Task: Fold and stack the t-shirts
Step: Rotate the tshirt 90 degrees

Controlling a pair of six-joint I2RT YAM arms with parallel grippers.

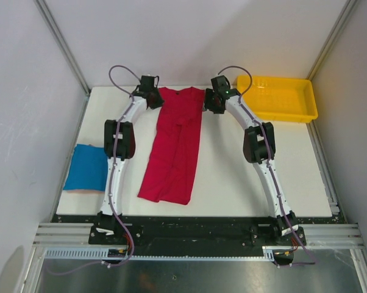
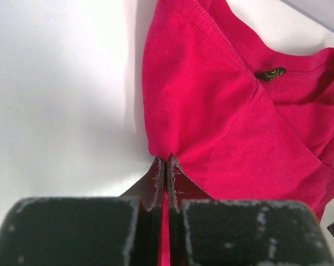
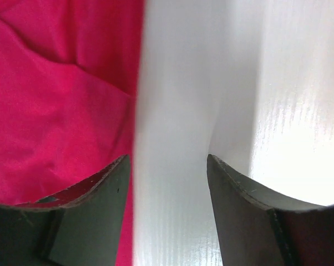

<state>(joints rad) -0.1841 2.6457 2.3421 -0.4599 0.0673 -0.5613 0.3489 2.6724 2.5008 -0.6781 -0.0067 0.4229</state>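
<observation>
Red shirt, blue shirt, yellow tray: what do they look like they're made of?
Red shirt: soft matte knit cloth, probably cotton jersey. It wrinkles and drapes, and the left wrist view shows stitched seams.
Blue shirt: also matte cloth, lying flat and folded. The weave is too small to tell.
Yellow tray: rigid moulded plastic with a slight sheen, uniform colour and a raised rim.

Crimson t-shirt folded lengthwise mid-table, collar far, blue t-shirt folded at left edge
</observation>
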